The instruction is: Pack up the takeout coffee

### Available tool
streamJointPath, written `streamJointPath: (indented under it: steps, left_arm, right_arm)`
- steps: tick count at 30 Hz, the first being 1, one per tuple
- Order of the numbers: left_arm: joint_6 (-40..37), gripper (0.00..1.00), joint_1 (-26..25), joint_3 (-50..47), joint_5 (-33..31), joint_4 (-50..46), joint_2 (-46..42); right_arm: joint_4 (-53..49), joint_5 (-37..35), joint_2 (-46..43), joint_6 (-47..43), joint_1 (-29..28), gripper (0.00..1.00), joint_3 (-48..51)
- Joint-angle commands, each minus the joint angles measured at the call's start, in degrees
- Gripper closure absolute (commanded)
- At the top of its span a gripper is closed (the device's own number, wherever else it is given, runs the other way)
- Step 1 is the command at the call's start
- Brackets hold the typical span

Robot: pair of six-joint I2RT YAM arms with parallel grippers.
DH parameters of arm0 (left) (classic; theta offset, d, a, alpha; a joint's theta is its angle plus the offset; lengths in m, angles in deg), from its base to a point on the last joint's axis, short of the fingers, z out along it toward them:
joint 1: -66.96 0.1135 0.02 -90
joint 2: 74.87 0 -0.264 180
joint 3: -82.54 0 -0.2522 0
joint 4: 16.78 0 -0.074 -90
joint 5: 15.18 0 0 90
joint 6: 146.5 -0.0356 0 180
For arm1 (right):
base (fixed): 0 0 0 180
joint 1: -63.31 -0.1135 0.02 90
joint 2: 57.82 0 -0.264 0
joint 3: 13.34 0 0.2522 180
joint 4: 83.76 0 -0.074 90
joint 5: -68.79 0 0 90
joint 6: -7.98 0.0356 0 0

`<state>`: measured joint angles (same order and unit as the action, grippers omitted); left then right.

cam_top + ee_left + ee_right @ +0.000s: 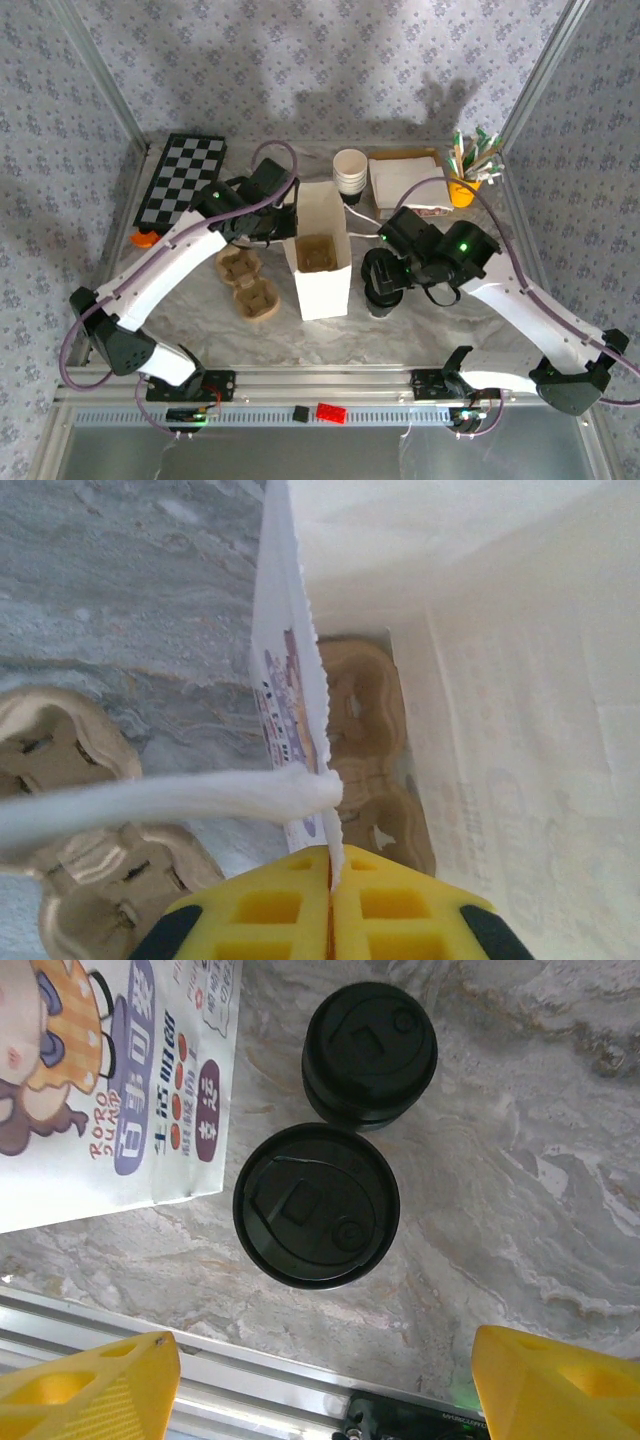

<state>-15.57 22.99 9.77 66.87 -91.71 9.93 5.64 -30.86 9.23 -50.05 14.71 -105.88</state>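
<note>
Left pincer shut tight on edge of one white bag. Two brown trays: tray in bag ahead, tray on counter beside. Right pincer open, empty. One takeout coffee right under it, one lid stack past that.

Takeout coffee right of bag, carrier in bag

white paper bag | print: "RORO JUMP" | Chinese characters: illegible

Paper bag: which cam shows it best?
Top external: the whole paper bag stands open-mouthed, carrier inside. Left wrist shows its serrated rim pinched in the left gripper, plus the interior. Right wrist catches one printed side panel.
</note>
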Motion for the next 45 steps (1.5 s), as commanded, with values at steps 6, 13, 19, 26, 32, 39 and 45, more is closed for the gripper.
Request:
streamJointPath:
  steps: [6, 13, 19, 26, 32, 39, 45]
  left_arm:
    - [-1.64, 0.98, 3.65, 3.03, 0.4, 3.94, 2.87]
    - [-1.66, 0.95, 4.92, 4.49, 1.7, 4.13, 4.31]
    - [-2.72, 0.69, 4.77, 5.74, 4.4, 2.34, 3.77]
    - [-2.82, 0.58, 3.78, 5.98, 6.4, 0.35, 2.05]
    - [-2.17, 0.5, 3.14, 5.41, 6.44, -0.24, -0.59]
    - [-1.54, 0.49, 2.88, 5.32, 7.6, 0.17, -2.61]
    - [-1.1, 0.48, 2.77, 4.19, 8.64, 1.36, -3.58]
  right_arm:
    - [7.59, 2.01, -0.86, 5.0, 0.3, 0.17, 8.06]
    - [13.02, 1.49, -0.51, 2.15, 0.42, 0.05, 14.14]
    - [14.74, 6.3, -1.35, -7.4, 2.01, 0.01, 16.86]
    - [15.94, 6.08, 0.13, -13.46, 3.52, 0.0, 17.4]
    - [16.23, 5.26, 3.56, -15.03, 3.83, 0.0, 17.04]
    - [16.72, 5.16, 5.75, -16.48, 4.99, 0.04, 16.47]
    - [17.85, 6.15, 7.26, -18.28, 6.41, 0.1, 16.64]
